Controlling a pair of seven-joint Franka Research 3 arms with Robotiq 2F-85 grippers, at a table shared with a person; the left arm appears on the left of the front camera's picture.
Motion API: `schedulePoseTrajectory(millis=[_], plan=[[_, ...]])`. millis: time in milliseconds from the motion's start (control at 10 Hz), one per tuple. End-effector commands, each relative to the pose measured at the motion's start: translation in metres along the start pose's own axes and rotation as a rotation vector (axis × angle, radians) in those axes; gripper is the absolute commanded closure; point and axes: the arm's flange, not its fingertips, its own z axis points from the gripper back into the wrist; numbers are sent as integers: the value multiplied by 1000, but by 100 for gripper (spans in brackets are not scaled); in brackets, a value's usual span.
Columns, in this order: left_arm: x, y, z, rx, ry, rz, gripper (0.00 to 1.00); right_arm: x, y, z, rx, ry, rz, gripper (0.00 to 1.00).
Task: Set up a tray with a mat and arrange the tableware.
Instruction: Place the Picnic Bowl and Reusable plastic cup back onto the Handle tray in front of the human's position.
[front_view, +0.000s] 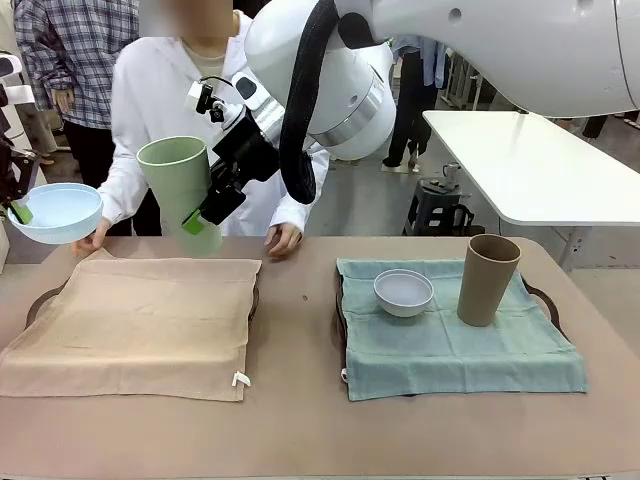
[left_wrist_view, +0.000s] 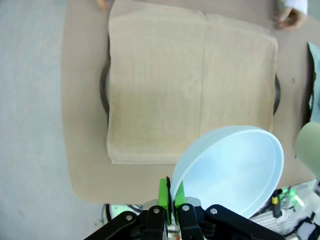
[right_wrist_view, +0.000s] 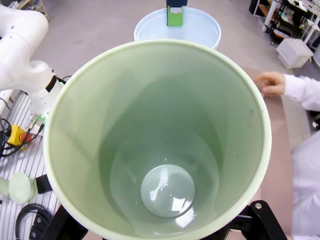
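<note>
At the left edge of the front view we see the pale blue bowl (front_view: 55, 212) held in the air above the table (front_view: 300, 420), a green pad on its rim. The left gripper (left_wrist_view: 172, 199) itself is cut off there. The left wrist view fills that in: at the bottom of the frame two green pads pinch the bowl's thin wall between them, and beyond it lies the tan mat (left_wrist_view: 190, 85) spread over a tray (left_wrist_view: 104, 90) whose dark rim peeks out at both sides.

In the upper middle of the front view the right gripper (front_view: 205, 205) holds the light green tumbler (front_view: 180, 190) by its side, tilted, above the far edge of the tan mat. In the right wrist view we look straight down into the tumbler's mouth, which hides the fingers, so the grip can't be made out there; the blue bowl sits at the top of that frame.

At the right of the front view a greyish white bowl (front_view: 403, 292) and a tan brown tumbler (front_view: 487, 280) stand upright on a green mat (front_view: 450, 350), near each other but apart. A tray handle (front_view: 545, 300) shows at its right side.

A person's hand (front_view: 284, 238) rests on the table's far edge.
</note>
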Motion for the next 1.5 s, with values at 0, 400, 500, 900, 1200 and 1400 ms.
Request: schedulePoseTrajectory(millis=[0, 400, 500, 900, 1200, 1400], plan=[[0, 0, 2, -2, -9, -11, 100, 1, 1, 1, 4, -3, 3, 100], [0, 0, 2, -2, -9, -11, 100, 1, 1, 1, 4, -3, 3, 100], [0, 0, 0, 0, 0, 0, 96, 0, 0, 0, 0, 0, 0, 19], [43, 13, -80, -51, 74, -67, 96, -73, -54, -51, 8, -153, -7, 19], [66, 18, -131, -87, 105, -74, 96, -102, -76, -92, 34, -191, -16, 19], [77, 22, -152, -106, 112, -63, 96, -110, -78, -109, 55, -179, -24, 19]])
